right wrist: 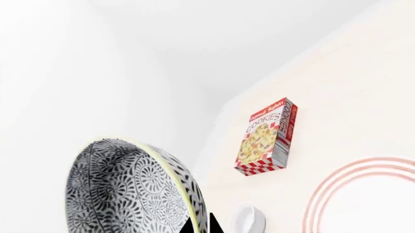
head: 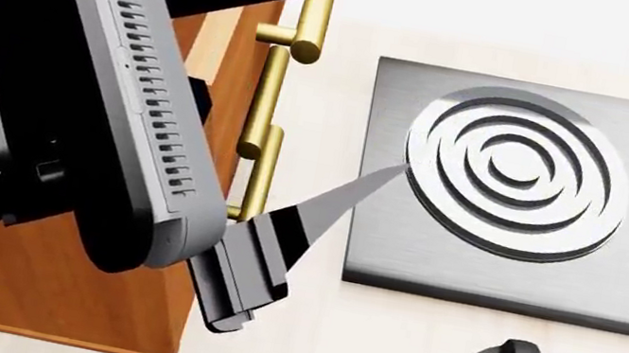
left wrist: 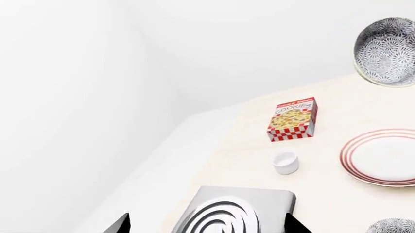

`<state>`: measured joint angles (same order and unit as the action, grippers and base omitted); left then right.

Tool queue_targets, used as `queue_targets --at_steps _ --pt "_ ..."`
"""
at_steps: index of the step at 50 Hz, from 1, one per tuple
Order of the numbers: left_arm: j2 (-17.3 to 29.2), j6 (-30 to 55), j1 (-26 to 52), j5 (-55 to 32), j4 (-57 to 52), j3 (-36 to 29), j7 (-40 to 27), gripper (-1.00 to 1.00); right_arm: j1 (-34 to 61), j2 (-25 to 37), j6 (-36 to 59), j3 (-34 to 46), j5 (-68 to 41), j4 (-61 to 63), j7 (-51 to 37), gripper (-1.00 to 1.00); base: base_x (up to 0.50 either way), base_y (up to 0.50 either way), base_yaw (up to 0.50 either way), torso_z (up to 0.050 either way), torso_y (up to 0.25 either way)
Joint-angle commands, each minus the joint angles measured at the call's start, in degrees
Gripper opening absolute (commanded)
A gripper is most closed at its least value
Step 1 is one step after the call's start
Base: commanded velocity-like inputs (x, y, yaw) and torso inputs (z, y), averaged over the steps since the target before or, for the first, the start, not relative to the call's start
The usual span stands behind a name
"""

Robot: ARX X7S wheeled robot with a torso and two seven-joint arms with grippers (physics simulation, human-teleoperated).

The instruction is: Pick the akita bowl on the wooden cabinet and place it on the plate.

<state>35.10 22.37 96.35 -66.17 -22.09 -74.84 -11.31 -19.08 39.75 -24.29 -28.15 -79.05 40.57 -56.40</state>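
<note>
I have the akita bowl (right wrist: 129, 189) up in the air, pinched at its rim by the right gripper (right wrist: 199, 227), whose fingertips close on the thin wall near the lip. It reads as rigid glazed ceramic, smooth and probably slippery, so I judge a rim pinch is the only hold and it could swing or slip. The plate (right wrist: 363, 194) lies on the pale table (right wrist: 363, 97) below, beyond the bowl. A cookie box (right wrist: 267, 138) and a small white cup (right wrist: 250, 221) sit near it. The left gripper (left wrist: 207, 225) hangs spread and empty over the stove plate (head: 518, 187), beside the wooden cabinet (head: 53, 286).
</note>
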Motion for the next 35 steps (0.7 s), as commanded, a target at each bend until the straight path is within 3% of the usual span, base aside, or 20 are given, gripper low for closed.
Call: queue_targets --at_steps 1,35 --pt "0.16 -0.10 -0.40 0.02 -0.11 0.14 -0.15 1.00 0.92 -0.23 0.43 -0.27 0.77 -1.39 0.43 -1.00 0.00 0.00 0.00 0.000 0.000" --pt "0.64 -1.06 -2.36 0.94 0.34 0.19 0.13 1.00 8.28 3.02 4.99 5.16 -3.98 -12.40 0.93 -1.00 0.00 0.00 0.00 0.000 0.000"
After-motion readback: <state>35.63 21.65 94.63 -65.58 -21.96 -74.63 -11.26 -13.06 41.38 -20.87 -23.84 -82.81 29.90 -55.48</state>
